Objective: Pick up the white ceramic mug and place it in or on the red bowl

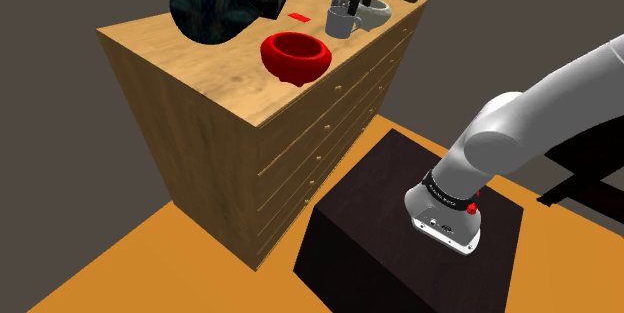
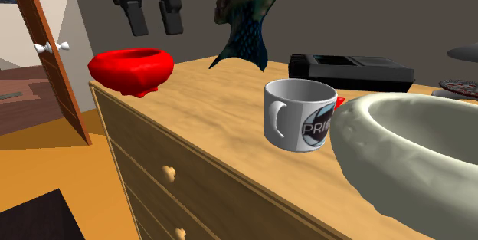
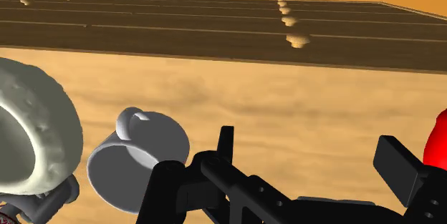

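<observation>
Gripper released, empty, at 12 o'clock of bowl in second exterior view; mug upright on dresser, at 3 o'clock of bowl, touching neither.

The arm is smooth white with rounded, tube-like links, a dark band ringing one joint (faint pale lettering on it, too small to read) beside a small red knob, and its angular pincer is all black.
</observation>
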